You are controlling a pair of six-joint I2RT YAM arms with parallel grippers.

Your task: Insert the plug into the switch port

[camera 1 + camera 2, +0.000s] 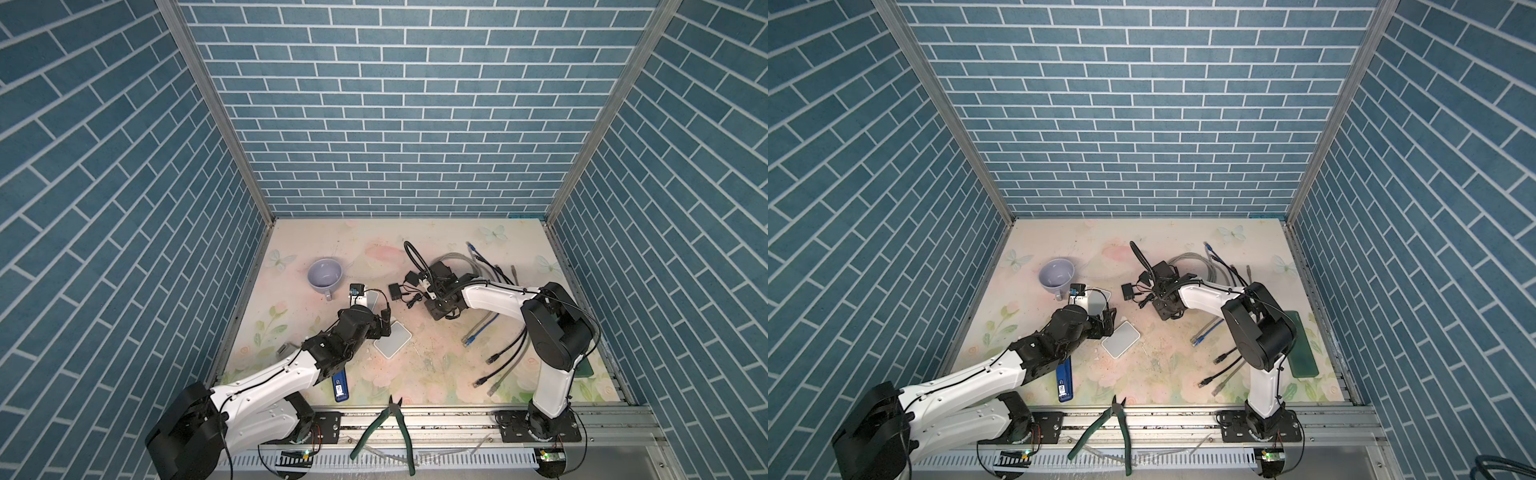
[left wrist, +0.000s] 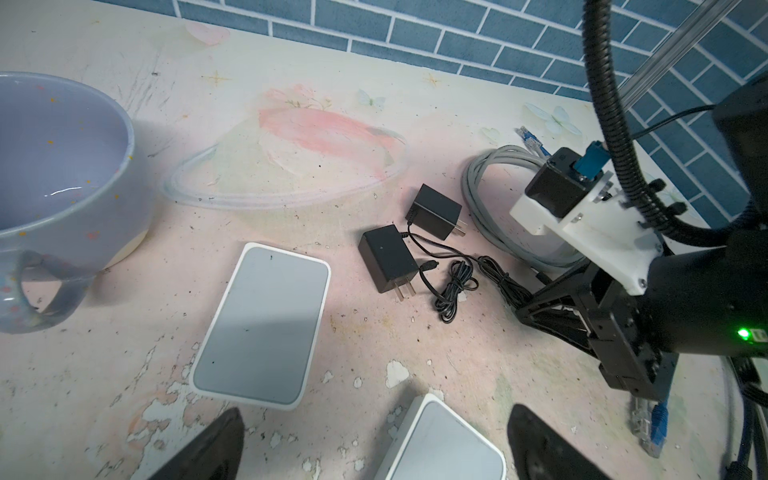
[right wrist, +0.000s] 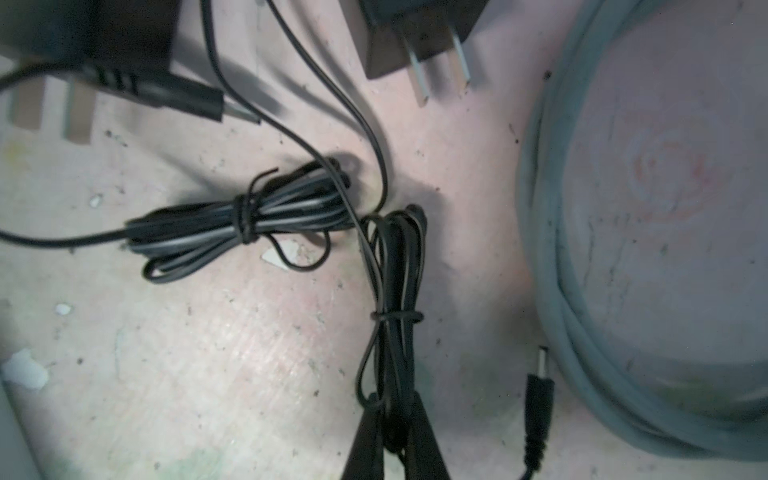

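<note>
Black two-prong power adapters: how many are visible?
2. One black adapter lies beside the flat white switch box; the other sits between it and the grey cable coil. More may be hidden.

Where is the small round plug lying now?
In the right wrist view the plug lies on the table between the grey cable coil and the tied black cord pinched by the jaws of the right gripper.

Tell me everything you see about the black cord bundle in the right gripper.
The cord bundle is thin black cord folded into a long hank, cinched midway by a twisted tie. It lies on the table beside a grey cable coil. The right gripper is shut on one looped end. A barrel plug lies free alongside.
</note>
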